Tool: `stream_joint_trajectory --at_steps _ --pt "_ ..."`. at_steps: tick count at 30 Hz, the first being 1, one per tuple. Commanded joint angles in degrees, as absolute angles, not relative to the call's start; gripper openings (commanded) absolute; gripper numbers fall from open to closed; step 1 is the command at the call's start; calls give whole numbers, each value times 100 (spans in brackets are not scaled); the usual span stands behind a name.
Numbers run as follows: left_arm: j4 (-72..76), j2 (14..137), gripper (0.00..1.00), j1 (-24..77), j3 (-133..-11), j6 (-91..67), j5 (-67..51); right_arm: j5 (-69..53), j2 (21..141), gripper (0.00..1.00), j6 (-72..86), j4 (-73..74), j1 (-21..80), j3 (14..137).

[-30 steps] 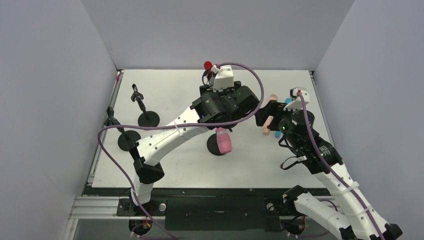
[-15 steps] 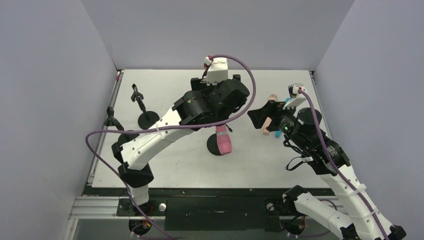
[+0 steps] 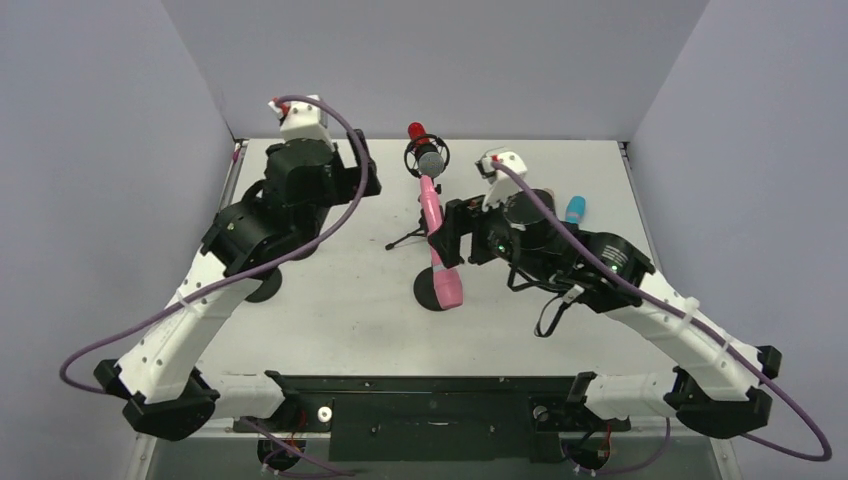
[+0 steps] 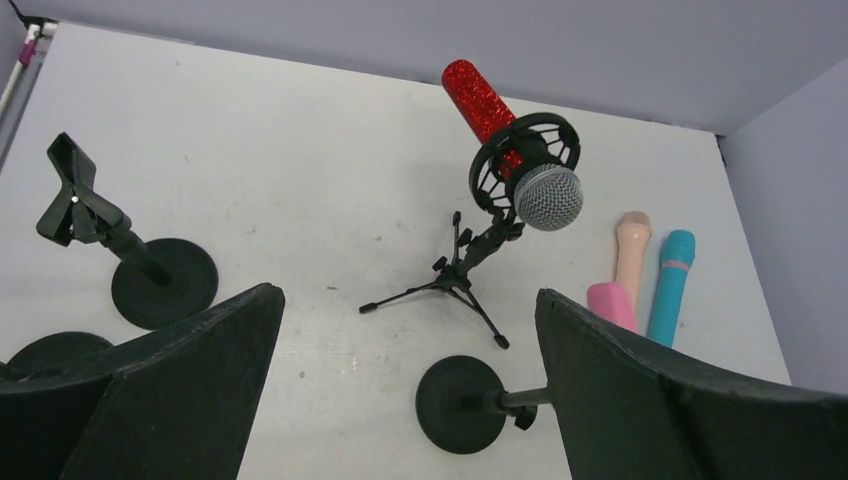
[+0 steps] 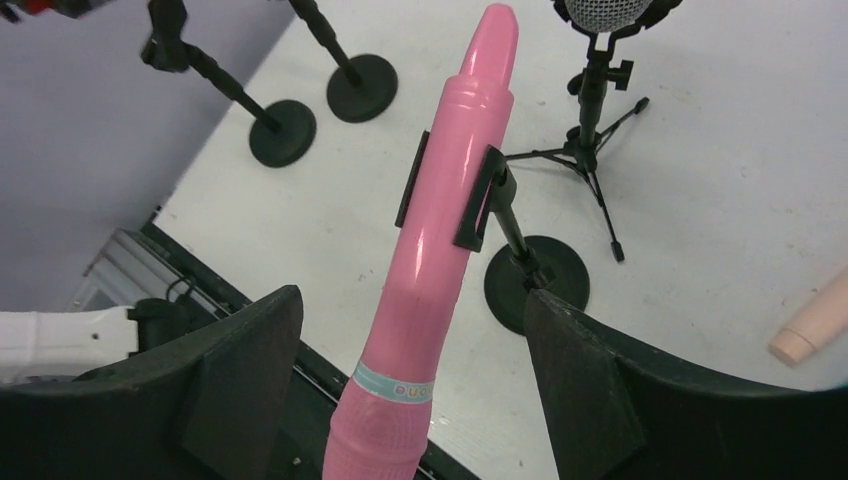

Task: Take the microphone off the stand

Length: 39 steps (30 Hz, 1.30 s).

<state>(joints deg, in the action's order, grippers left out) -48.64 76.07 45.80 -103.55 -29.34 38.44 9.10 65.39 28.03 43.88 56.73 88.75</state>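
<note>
The pink microphone (image 3: 437, 240) sits tilted in the black clip (image 5: 480, 195) of a round-base stand (image 5: 537, 285); its head is toward the near side. It fills the middle of the right wrist view (image 5: 450, 230). My right gripper (image 5: 410, 300) is open, with both jaws still short of the microphone, which lines up with the gap between them. In the top view the right gripper (image 3: 455, 232) is beside the microphone. My left gripper (image 4: 410, 300) is open and empty at the back left, and the stand's base (image 4: 460, 405) shows between its jaws.
A red glitter microphone (image 3: 425, 155) with a silver head sits in a shock mount on a tripod (image 4: 455, 280) at the back centre. A peach microphone (image 4: 632, 250) and a teal one (image 4: 672, 280) lie at the right. Two empty clip stands (image 5: 270, 125) stand at the left.
My left arm swung away from the table's middle to the back left. My right gripper moved left from the loose microphones and is now just right of the pink microphone.
</note>
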Motion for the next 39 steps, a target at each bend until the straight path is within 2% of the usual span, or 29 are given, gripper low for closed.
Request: stream_joint_trajectory --at_steps 1,6,12,21,25,29,31,33,34,36,39 --pt "-3484 6696 96 3904 -9208 -2491 2358 1741 7140 77 2636 5302 6015 9423" --pt "-3010 6186 96 3215 -8454 -2467 1556 1860 7760 77 2562 5703 6136 9952" --pt "-2690 5947 96 3065 -7817 -2494 1186 2156 8337 76 2512 6150 6212 10491" --pt "-2403 5741 96 3023 -7412 -2415 922 2178 8813 67 2483 6510 6214 10811" --pt "-2303 5671 96 3015 -7281 -2375 854 2176 8944 60 2449 6656 6214 10932" --pt "-2179 5635 96 3015 -7151 -2396 808 2204 9058 49 2416 6794 6214 11077" --pt "-2134 5638 96 3015 -7099 -2388 781 2207 9083 40 2406 6812 6214 11120" --pt "-2089 5661 96 3015 -7079 -2356 681 2203 9133 20 2369 6874 6214 11182" --pt "-2073 5669 96 3015 -7063 -2342 635 2238 9150 6 2326 6904 6214 11240" --pt "-1974 5699 96 3015 -7040 -2320 409 2287 9129 0 2258 6964 6182 11327" --pt "-1797 5737 96 3015 -6969 -2221 92 2122 8968 0 2079 6994 6028 11444"
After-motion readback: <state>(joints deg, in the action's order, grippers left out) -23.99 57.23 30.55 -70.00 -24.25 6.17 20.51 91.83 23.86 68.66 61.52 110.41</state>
